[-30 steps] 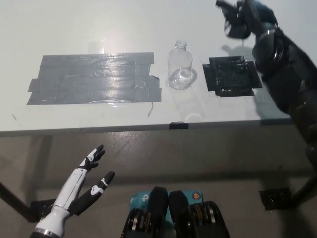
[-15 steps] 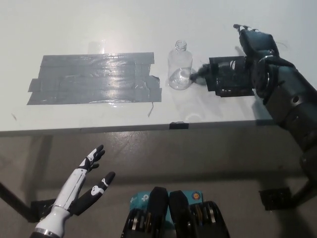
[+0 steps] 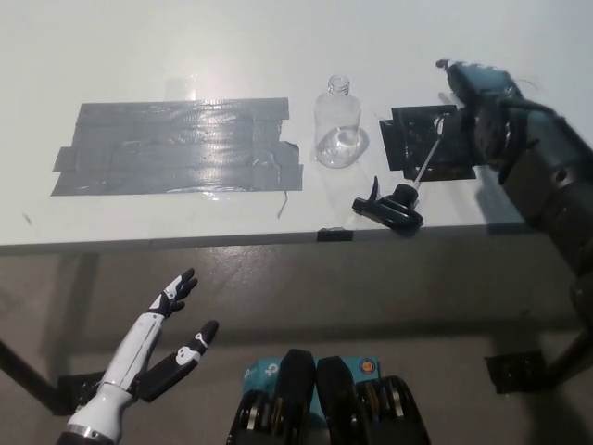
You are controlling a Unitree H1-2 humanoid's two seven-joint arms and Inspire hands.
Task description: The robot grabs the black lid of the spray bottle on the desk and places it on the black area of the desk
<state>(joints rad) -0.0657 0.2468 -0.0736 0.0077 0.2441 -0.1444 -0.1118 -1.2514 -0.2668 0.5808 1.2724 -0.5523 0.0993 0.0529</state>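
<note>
right robot hand: black right robot hand (image 3: 474, 85) sits over the far-right part of the black patch (image 3: 431, 142); cannot tell how its fingers are set, but it holds nothing visible
left robot hand: white left robot hand (image 3: 171, 338) idle, well below the black patch and far to its left, under the counter edge, fingers spread, empty
lid: black spray lid (image 3: 389, 202) lies on its side on the white counter (image 3: 139, 46), just off the near-left corner of the black patch; its thin dip tube (image 3: 426, 162) slants up across the patch
bottle: clear bottle (image 3: 336, 125) upright, neck open, just left of the black patch
tape: grey tape area (image 3: 176, 148) well left of the black patch, untouched
change: a second ago the right robot hand was raised beyond the patch; half a second ago it was low over the patch with something dark at the bottle's side; now the lid lies loose on the counter
meaning: looks like release landed short. Lid body on white, only the tube over black
call: placement not clean, likely needs a re-grasp and a nudge onto the patch
</note>
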